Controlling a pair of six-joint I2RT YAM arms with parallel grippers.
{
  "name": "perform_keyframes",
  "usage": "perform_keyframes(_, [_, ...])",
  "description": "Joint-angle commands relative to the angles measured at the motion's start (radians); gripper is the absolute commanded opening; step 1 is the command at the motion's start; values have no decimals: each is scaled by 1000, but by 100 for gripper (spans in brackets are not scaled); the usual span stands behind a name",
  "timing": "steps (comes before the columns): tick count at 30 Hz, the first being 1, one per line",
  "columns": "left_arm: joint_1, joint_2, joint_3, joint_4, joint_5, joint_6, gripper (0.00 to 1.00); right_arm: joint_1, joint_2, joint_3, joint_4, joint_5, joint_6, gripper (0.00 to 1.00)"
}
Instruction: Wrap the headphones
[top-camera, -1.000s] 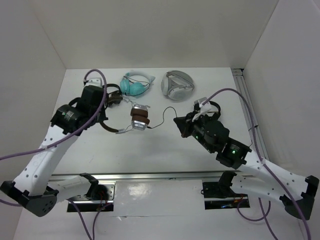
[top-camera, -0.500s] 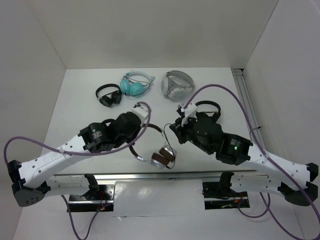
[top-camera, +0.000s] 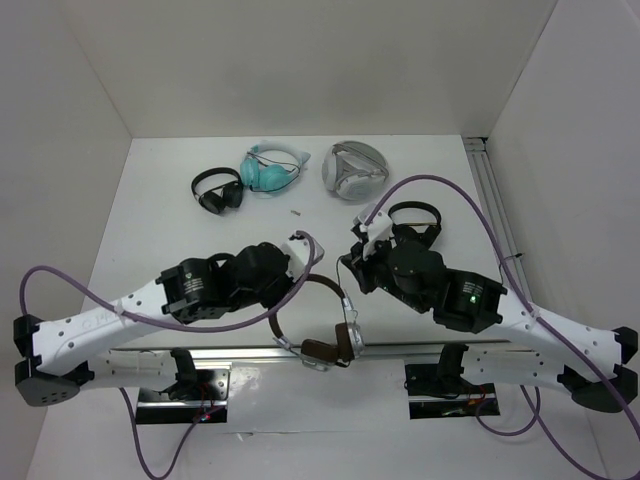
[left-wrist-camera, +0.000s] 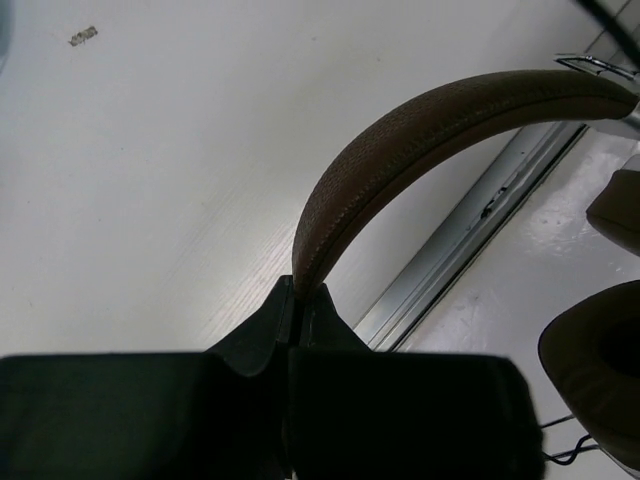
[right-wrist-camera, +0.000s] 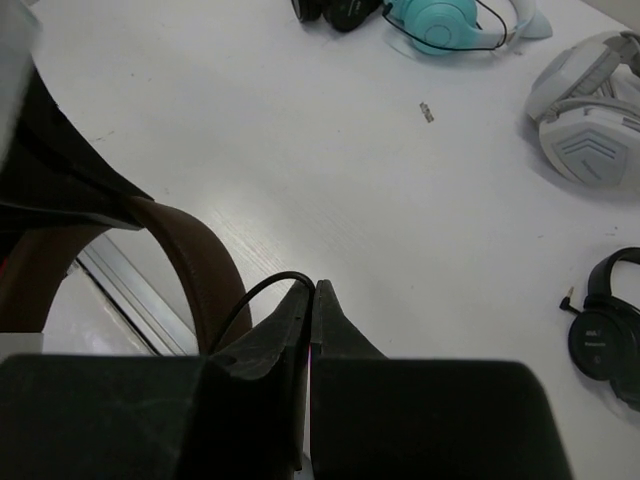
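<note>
The headphones (top-camera: 325, 318) hang in the air over the table's near edge, brown headband up, earcups (top-camera: 333, 347) low over the metal rail. My left gripper (top-camera: 303, 281) is shut on the brown headband (left-wrist-camera: 420, 130); an earcup (left-wrist-camera: 600, 370) shows at the right of the left wrist view. My right gripper (top-camera: 350, 270) is shut on the thin black cable (right-wrist-camera: 262, 295), right beside the headband (right-wrist-camera: 195, 270). The cable loops out from the fingertips (right-wrist-camera: 322, 310).
At the back of the table lie small black headphones (top-camera: 218, 188), a teal pair (top-camera: 272, 168) and a white-grey pair (top-camera: 355, 170). Another black pair (top-camera: 415, 220) lies by my right arm. A small dark speck (top-camera: 296, 211) lies mid-table. A metal rail (top-camera: 240, 352) runs along the near edge.
My left gripper has carried the headphones from the back left of the table toward the near edge and lowered them. My right gripper has closed in beside the headband with the cable.
</note>
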Motion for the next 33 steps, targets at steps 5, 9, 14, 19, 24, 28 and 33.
perform_keyframes(5, [-11, -159, 25, 73, 144, 32, 0, 3, -68, -112, 168, -113, -18, 0])
perform_keyframes(9, [-11, -212, 44, 92, 212, 32, 0, 3, -91, -186, 269, -227, -18, 0])
perform_keyframes(14, [-11, -251, 98, 101, 206, 0, 0, 3, -91, -253, 410, -290, -18, 7])
perform_keyframes(19, [-11, -269, 144, 121, 135, -69, 0, 12, -53, -376, 667, -334, 19, 43])
perform_keyframes(24, [-11, -279, 207, 153, 60, -151, 0, 12, 7, -477, 863, -324, 56, 47])
perform_keyframes(28, [-11, -279, 267, 133, -76, -228, 0, 12, 54, -540, 958, -315, 66, 48])
perform_keyframes(33, [-11, -308, 301, 124, -221, -354, 0, 3, 134, -604, 1091, -318, 109, 44])
